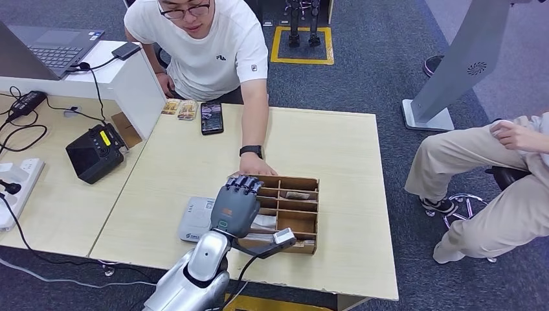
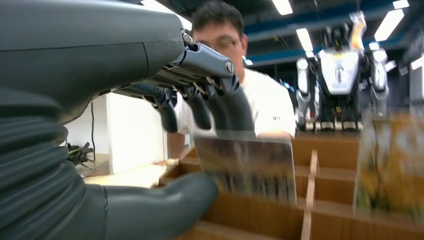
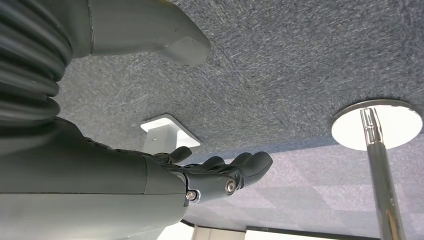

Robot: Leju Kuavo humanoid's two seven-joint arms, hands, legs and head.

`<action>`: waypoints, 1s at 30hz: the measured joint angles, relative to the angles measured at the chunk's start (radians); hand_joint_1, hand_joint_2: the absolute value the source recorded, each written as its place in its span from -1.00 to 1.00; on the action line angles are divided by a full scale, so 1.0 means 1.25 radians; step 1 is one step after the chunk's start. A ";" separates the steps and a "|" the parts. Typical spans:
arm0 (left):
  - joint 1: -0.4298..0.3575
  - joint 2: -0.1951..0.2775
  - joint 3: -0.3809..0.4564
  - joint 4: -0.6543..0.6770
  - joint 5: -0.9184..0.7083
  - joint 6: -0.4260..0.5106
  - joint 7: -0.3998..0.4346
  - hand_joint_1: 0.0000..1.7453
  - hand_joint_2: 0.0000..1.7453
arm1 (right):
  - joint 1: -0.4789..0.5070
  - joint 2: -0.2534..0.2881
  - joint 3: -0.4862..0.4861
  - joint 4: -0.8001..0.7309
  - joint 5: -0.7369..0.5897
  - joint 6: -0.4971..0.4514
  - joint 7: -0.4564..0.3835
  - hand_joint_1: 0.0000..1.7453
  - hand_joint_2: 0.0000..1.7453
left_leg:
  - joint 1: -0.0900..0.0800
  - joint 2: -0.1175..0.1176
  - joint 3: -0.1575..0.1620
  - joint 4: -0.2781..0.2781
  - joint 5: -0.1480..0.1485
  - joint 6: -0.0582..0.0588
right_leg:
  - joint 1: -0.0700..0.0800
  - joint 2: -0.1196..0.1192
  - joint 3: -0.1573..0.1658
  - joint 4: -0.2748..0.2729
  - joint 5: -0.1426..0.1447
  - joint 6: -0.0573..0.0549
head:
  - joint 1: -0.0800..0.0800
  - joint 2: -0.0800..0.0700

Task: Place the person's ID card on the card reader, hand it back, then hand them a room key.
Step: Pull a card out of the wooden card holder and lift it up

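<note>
**L hand over tray, card blurred**

L hand (image 1: 237, 206) sits above the left side of the divided wooden tray (image 1: 299, 221), hiding the compartments under it. In the wrist view a card (image 2: 246, 168) is between thumb and fingers (image 2: 227, 107), print too blurred to read. Card reader (image 1: 195, 219) lies just beside the tray, partly hidden by the arm. Person's hand (image 1: 256, 166) touches the tray's far rim. R hand (image 3: 220, 175) hangs over carpet, fingers loosely apart, holding nothing.
</note>
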 joint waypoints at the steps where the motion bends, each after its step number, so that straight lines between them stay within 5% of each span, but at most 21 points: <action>1: -0.001 0.001 0.000 0.002 0.000 -0.021 -0.006 1.00 1.00 | 0.000 0.000 0.000 0.000 0.002 0.000 -0.003 -1.00 1.00 | 0.000 0.000 0.000 0.000 0.000 0.000 | 0.000 0.000 0.000 0.000 0.000 0.000 | 0.000 0.000; 6: -0.019 0.007 -0.008 0.012 0.016 -0.106 -0.031 1.00 1.00 | -0.001 0.000 0.000 0.001 0.011 0.000 -0.007 -1.00 1.00 | 0.000 0.000 0.000 0.000 0.000 0.000 | 0.000 0.000 0.000 0.000 0.000 0.000 | 0.000 0.000; 12: -0.034 0.014 -0.020 0.024 0.029 -0.125 -0.041 1.00 1.00 | -0.001 0.000 0.000 0.001 0.021 0.000 -0.003 -1.00 1.00 | 0.000 0.000 0.002 0.000 0.000 0.000 | 0.000 0.000 0.002 0.000 0.000 0.000 | 0.000 0.000; 24: -0.042 0.025 -0.037 0.034 0.058 -0.113 -0.046 1.00 1.00 | -0.001 0.000 0.000 0.004 0.019 0.000 -0.015 -1.00 1.00 | 0.000 0.000 0.004 0.000 0.000 0.000 | 0.000 0.000 0.004 0.000 0.000 0.000 | 0.000 0.000; 30: -0.031 0.029 -0.039 0.034 0.081 -0.031 -0.047 1.00 1.00 | -0.001 0.000 0.000 0.005 0.016 0.000 -0.021 -1.00 1.00 | 0.000 0.000 0.003 0.000 0.000 0.000 | 0.000 0.000 0.003 0.000 0.000 0.000 | 0.000 0.000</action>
